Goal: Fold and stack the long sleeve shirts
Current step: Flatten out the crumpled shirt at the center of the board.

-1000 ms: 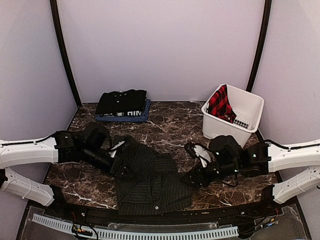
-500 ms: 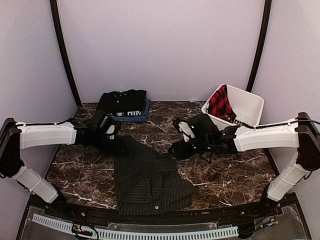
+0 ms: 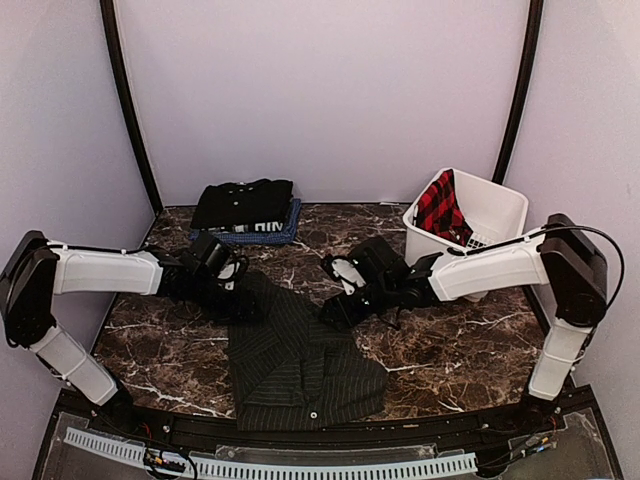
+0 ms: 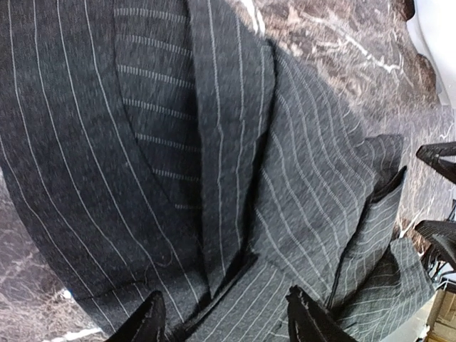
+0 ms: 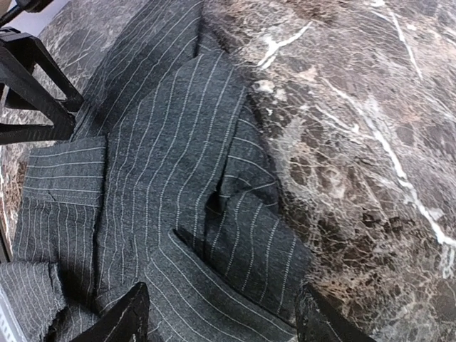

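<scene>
Pinstriped black cloth, the large shirt (image 3: 300,360), lies partly folded on the marble table (image 3: 450,340) at near centre. The left gripper (image 3: 243,303) sits at the shirt's far left edge and the right gripper (image 3: 332,312) at its far right edge. Both have their fingers spread apart, and they seem to hang just above the fabric rather than pinch it. At far left the folded plain black shirt (image 3: 245,203) rests on the blue shirt (image 3: 272,236). A white basket (image 3: 505,213) holding red plaid cloth (image 3: 438,208) stands far right.
</scene>
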`<state>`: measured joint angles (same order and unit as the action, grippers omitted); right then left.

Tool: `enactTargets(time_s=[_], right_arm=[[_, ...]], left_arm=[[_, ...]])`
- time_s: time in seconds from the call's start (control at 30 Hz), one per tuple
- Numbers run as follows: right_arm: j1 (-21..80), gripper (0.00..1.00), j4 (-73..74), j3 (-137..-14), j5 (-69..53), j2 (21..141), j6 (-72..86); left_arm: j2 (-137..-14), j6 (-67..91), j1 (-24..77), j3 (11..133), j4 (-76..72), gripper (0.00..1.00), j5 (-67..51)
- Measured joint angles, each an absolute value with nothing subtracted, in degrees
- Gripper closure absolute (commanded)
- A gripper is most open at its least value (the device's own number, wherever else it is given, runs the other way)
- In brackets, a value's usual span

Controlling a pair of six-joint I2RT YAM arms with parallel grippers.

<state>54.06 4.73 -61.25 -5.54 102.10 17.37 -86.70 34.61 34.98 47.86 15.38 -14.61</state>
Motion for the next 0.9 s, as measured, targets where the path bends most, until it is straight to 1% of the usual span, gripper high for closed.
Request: enactTargets(time_s=[0.27,0.4,0.5,0.63,0.73,0.77,0.83,0.9], right_arm=[[55.6,0.32,6.3,-64.9,-6.1,105.9,16.1],[57.2,0.33,7.5,-65.9,-5.2,106.7,15.7],[58.2,0.36,8.1,-66.9,-4.6,107.6,15.4],[59.2,0.46,9.3,-67.9,-3.8,108.9,15.1],[59.7,0.55,10.2,-68.0,-3.2,109.3,15.1],[59.9,0.6,10.5,-68.1,-3.0,109.4,15.3],[60.1,0.68,10.8,-68.2,-2.7,109.5,15.4],[60.2,0.76,10.9,-68.4,-2.5,109.5,15.6]], left_arm=[[-86.4,35.0,35.5,45.9,16.8,0.41,-14.0],[-82.3,36.1,35.7,43.2,19.0,0.4,-12.6],[-78.7,37.3,36.1,41.1,20.7,0.39,-12.1],[-74.9,39.5,37.6,38.4,22.4,0.39,-11.5],[-74.2,41.2,39.2,37.2,23.1,0.41,-11.3],[-74.2,41.6,39.7,37.0,23.3,0.42,-11.2],[-74.2,42.6,40.9,36.6,23.5,0.46,-11.0],[-74.2,43.6,41.8,36.4,23.5,0.53,-10.9]])
